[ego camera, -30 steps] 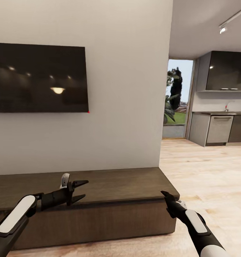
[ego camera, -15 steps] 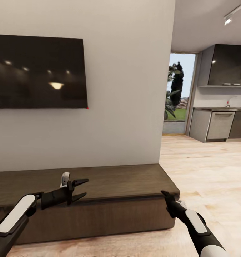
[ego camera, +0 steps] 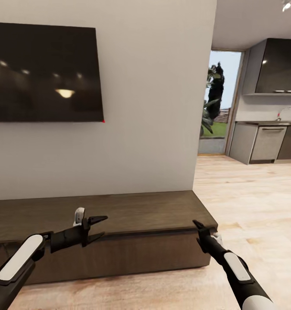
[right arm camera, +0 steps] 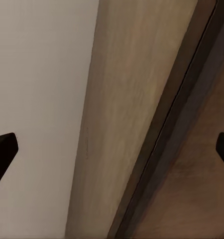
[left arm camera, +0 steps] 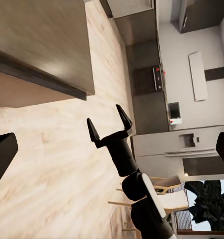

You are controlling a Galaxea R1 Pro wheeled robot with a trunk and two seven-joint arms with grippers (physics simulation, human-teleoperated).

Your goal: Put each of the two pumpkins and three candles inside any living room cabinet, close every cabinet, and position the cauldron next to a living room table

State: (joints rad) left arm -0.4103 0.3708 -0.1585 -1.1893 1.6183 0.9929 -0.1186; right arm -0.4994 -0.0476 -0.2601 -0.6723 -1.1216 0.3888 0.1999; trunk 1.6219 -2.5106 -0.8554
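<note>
- My left gripper (ego camera: pixel 96 227) is spread wide and empty, hovering over the front edge of the cabinet (ego camera: pixel 132 213).
- My right gripper (ego camera: pixel 198 227) is also parted, holding nothing, just off the cabinet's end corner.
- Risk, as I judge it: drifting forward would knock my 2 grippers against that edge.
- Open floor (ego camera: pixel 248 193) lies beyond my right gripper; the wall (ego camera: pixel 149 107) blocks ahead.

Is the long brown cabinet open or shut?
Shut, as far as shows: the cabinet front sits flat under its top, nothing pulled out. Its left end is out of my head view.
</note>
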